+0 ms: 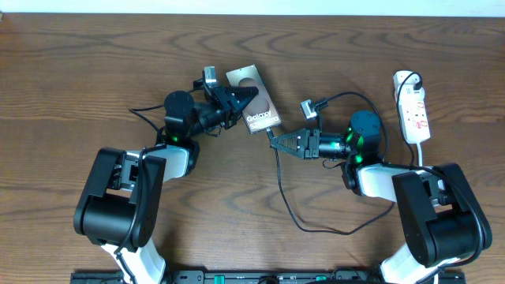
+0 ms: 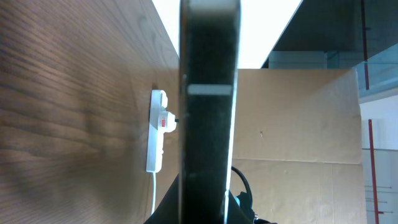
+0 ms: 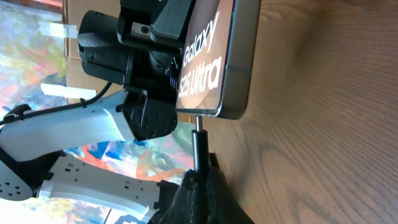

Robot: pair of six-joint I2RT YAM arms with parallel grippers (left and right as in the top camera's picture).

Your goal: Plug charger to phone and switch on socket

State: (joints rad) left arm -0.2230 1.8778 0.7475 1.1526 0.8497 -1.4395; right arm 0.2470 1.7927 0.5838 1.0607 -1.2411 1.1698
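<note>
The phone [image 1: 254, 106], a dark brown slab with white "Galaxy" lettering, is held tilted by my left gripper [image 1: 241, 96], which is shut on its left edge. In the left wrist view the phone [image 2: 208, 112] fills the middle, edge-on. My right gripper [image 1: 278, 142] is shut on the black plug tip of the charger [image 1: 286, 189]. In the right wrist view the charger plug [image 3: 199, 140] touches the phone's bottom edge [image 3: 233, 74]. The cable trails toward the front of the table. The white socket strip [image 1: 413, 106] lies at the far right, with red switches.
The socket strip [image 2: 158, 130] also shows in the left wrist view, with its white cord running down. A brown cardboard wall [image 2: 298, 118] stands past the table's right end. The left arm's body [image 3: 93, 124] is close to the phone in the right wrist view.
</note>
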